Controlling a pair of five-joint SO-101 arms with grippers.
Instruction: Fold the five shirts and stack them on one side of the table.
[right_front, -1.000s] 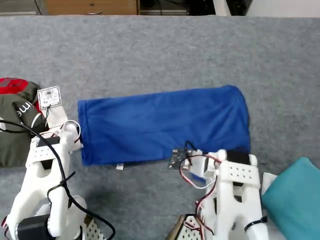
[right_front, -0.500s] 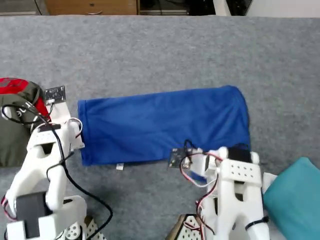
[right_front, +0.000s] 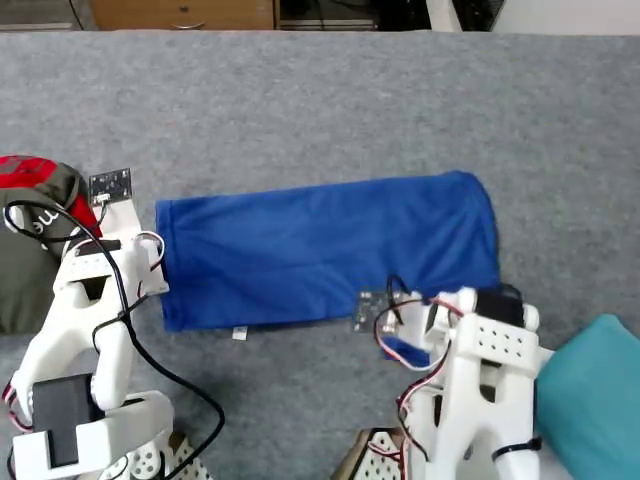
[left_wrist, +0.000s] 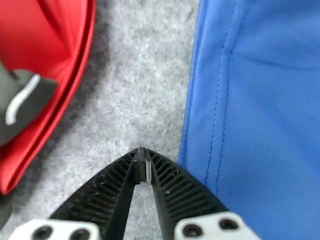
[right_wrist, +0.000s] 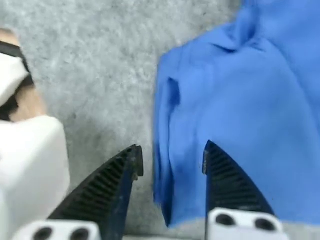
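1. The blue shirt (right_front: 325, 250) lies flat in the middle of the grey table (right_front: 300, 90). It looks folded into one long strip.
2. The left gripper (left_wrist: 142, 162) is closed tight with nothing in it. It sits just beside the shirt's left edge.
3. The right gripper (right_wrist: 170, 160) is part open. The shirt's near edge, toward the right, sits between its jaws, not pinched.
4. A red and dark pile (right_front: 30, 230) lies at the left edge. A teal shirt (right_front: 595, 390) lies at the near right corner.
5. The blue shirt probably needs folding shorter, then stacking. No tidy stack of five shows yet.
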